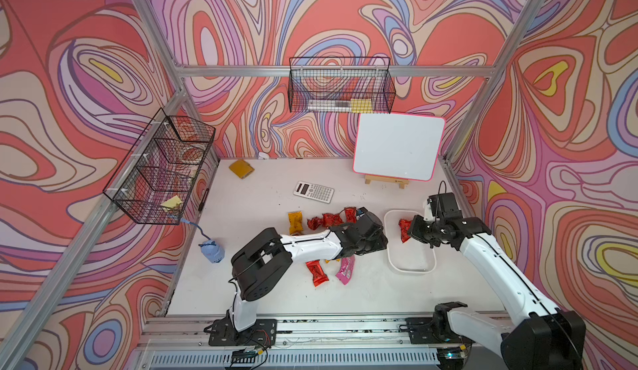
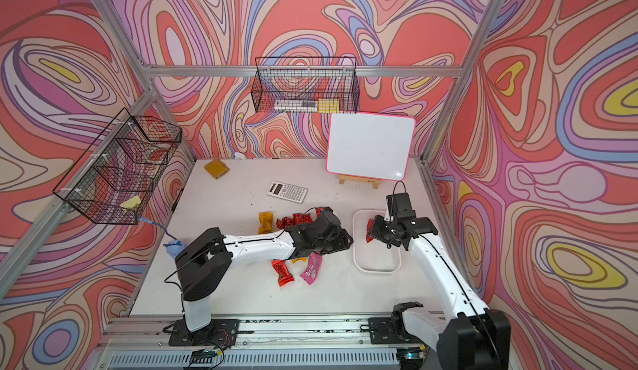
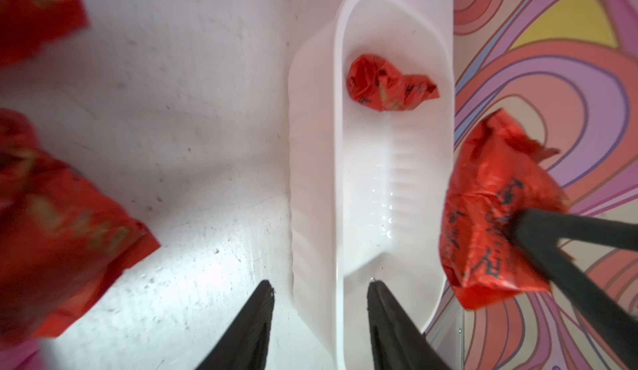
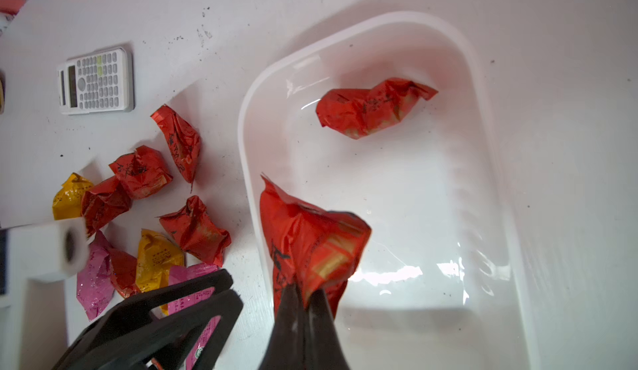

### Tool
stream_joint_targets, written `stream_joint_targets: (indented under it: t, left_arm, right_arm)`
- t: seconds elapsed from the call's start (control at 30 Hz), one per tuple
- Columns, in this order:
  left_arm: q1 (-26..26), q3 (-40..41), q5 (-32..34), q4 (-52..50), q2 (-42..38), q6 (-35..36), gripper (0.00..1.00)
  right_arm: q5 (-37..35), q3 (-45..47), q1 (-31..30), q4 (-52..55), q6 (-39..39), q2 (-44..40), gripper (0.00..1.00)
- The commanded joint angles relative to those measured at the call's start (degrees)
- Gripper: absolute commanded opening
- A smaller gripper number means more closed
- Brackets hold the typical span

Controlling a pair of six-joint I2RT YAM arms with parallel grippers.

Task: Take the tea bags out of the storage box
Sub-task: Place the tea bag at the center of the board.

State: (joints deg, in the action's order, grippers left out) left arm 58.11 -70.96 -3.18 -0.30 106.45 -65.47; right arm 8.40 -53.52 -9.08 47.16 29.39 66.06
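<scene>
Right now you have eleven tea bags [image 4: 195,230] to count, and one storage box [image 4: 414,195]. Nine lie loose on the table [image 4: 241,5], off to the side of the right gripper [image 4: 303,292] past the box wall: five red ones [image 4: 141,171], two orange-yellow ones [image 4: 157,261] and two pink ones [image 4: 93,275]. Several overlap, so take that tally as the best the right wrist view gives. One calculator [image 4: 96,80] sits beyond them, farther from the gripper.

Two red ones are not on the table. A crumpled loose sachet [image 4: 373,107] lies on the box floor, ahead of the right gripper's fingertips and well apart from them. The other, the held sachet [image 4: 310,240], is pinched by one end between the right gripper's fingers, which are clamped tight on the foil. It hangs over the box, near the wall that faces the pile.

Your left gripper [image 3: 321,283] stands open, its fingers well parted with nothing between them. One finger is over the table, the other over the box interior, with the box rim running under the gap; whether either touches it you cannot tell. The held sachet is just off to that gripper's side.
</scene>
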Motion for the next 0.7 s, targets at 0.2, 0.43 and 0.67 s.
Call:
stream_joint_targets:
  t: [0.2,0.43,0.67]
  left_arm:
    - [-4.0,12.2,22.4,-3.5,-17.8,-1.8,0.52]
    - [-7.0,18.1,25.1,-7.2,-23.5,-5.3,0.51]
    - [-8.0,18.8,22.4,-8.0,-24.2,-5.3,0.51]
  right_arm:
    - [-1.6,-8.7,-12.8,-6.6,1.3,15.2,0.02]
    - [-1.5,-12.8,-15.6,-11.0,2.0,27.3,0.02]
    - [-1.5,-15.0,-15.9,-12.9,1.9,34.9,0.05]
